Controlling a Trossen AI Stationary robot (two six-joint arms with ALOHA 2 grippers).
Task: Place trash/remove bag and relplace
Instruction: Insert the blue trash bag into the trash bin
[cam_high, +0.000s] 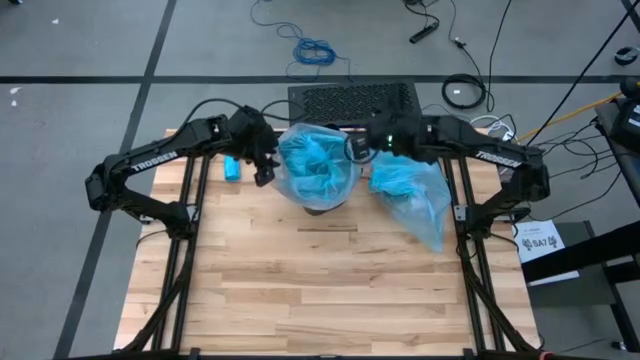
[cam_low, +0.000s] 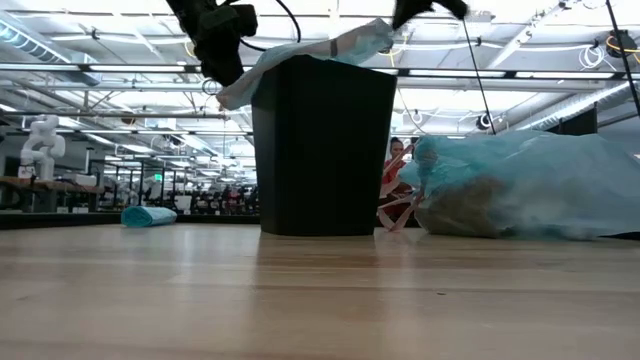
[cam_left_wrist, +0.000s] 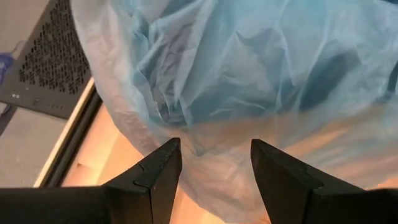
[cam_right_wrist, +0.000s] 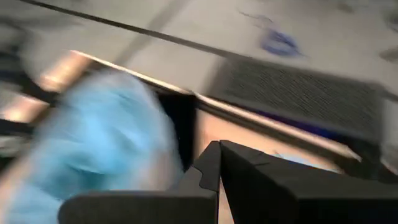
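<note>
Near the bench's far edge I see a small blue roll (cam_high: 232, 168) lying flat. My left tool (cam_high: 264, 172), fingers spread, hovers at the fresh blue liner (cam_high: 312, 162) draped over the upright black bin (cam_low: 322, 145). "TROSSEN" marks both arms. My right tool (cam_high: 362, 146), closed on nothing, hangs beside the bin's rim, above the full bag of trash (cam_high: 412, 196), which lies pointing toward the bench's right edge.

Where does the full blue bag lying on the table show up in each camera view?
High view: the full blue bag lies right of the black bin, under the right arm.
Low view: the bag rests on the table, right of the bin.
Left wrist view: not in it; only the bin's fresh liner.
Right wrist view: too blurred to tell.
Shared landmark: the black bin.
</note>
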